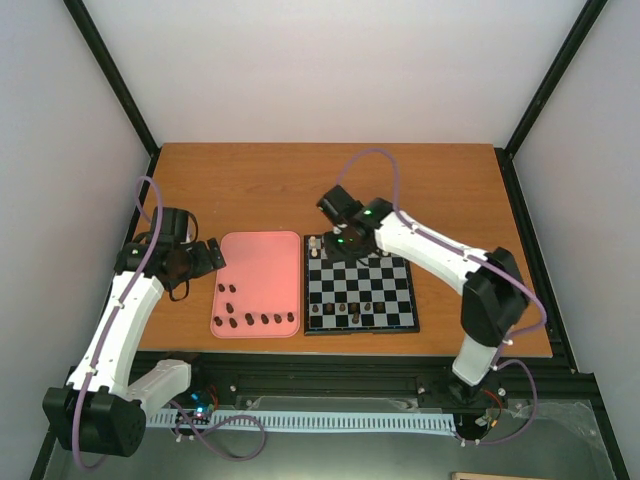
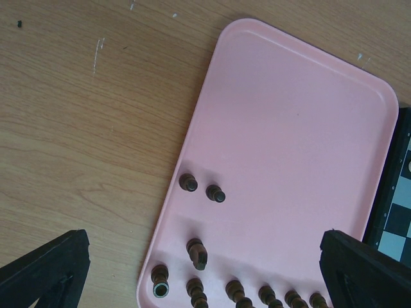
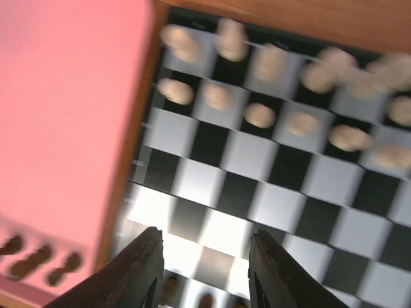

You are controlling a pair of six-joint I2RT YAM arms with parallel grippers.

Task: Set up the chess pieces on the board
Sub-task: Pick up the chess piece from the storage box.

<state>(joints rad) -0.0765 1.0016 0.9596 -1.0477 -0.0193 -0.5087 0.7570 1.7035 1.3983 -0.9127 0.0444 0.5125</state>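
Progress looks partial. You have cream pieces (image 3: 260,115) in the two far rows of the board (image 1: 362,331), and only seven dark pieces (image 1: 340,309) stand on its near side, nearly all in a row from the left edge; the rest of that side is bare. More dark pieces stand on the pink tray (image 1: 262,265) just left of the board, strung along its left and near edges, all upright. Your right hand (image 3: 205,239) hangs over the board's left part, fingers apart with nothing between them, though that view is blurred. Your left hand (image 2: 202,239) hovers at the tray's left edge, fingers spread wide, empty. By my reading, over half the dark set has yet to cross.
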